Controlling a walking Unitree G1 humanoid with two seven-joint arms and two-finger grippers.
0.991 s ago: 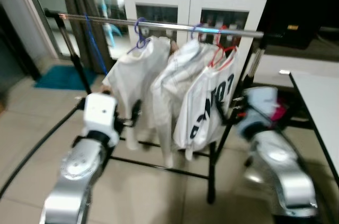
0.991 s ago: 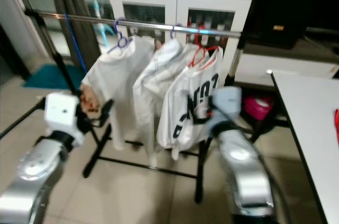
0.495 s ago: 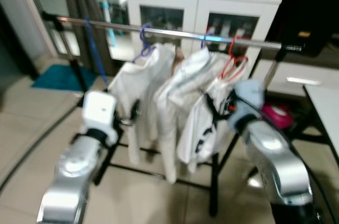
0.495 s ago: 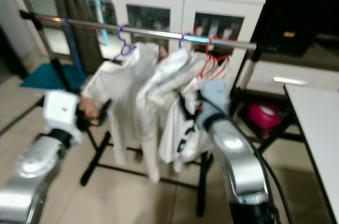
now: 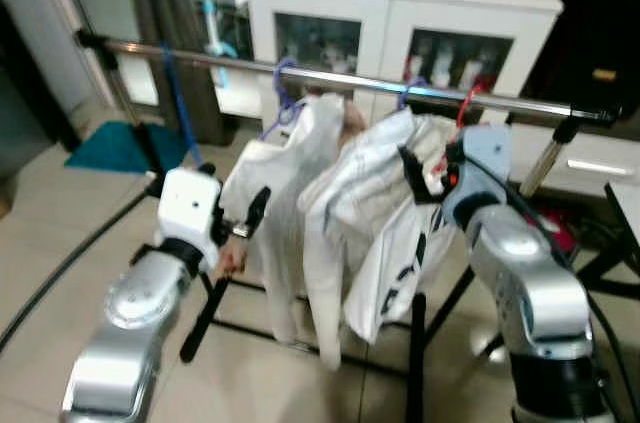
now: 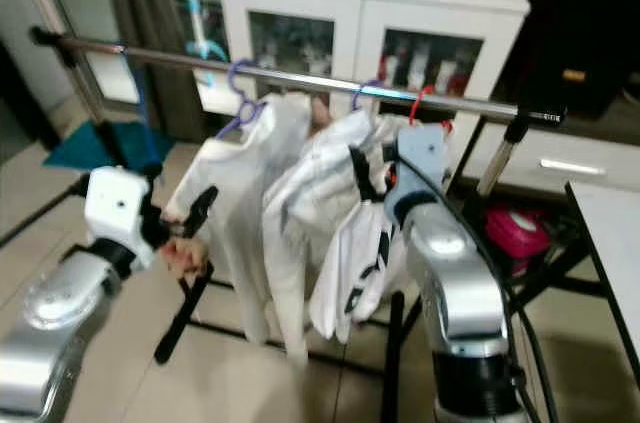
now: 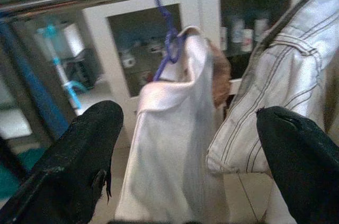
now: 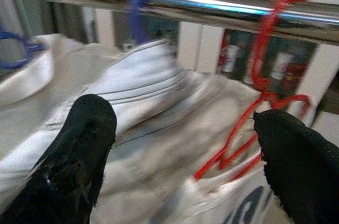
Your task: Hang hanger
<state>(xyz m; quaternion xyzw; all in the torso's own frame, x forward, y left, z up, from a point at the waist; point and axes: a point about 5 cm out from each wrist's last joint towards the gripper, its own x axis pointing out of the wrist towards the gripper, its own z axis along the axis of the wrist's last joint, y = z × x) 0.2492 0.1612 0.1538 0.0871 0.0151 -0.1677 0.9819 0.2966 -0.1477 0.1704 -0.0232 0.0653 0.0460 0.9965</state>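
Readable markings: none legible.
You have dark printed characters on the white shirt (image 5: pixel 400 268) hanging from the red hanger (image 8: pixel 253 128) at the right end of the rail (image 5: pixel 350 78), but its folds break them up and you cannot read them. In the right wrist view you see only the rounded tops of that print at the frame's edge. The bottles (image 5: pixel 455 68) behind the cabinet glass are too blurred to read.
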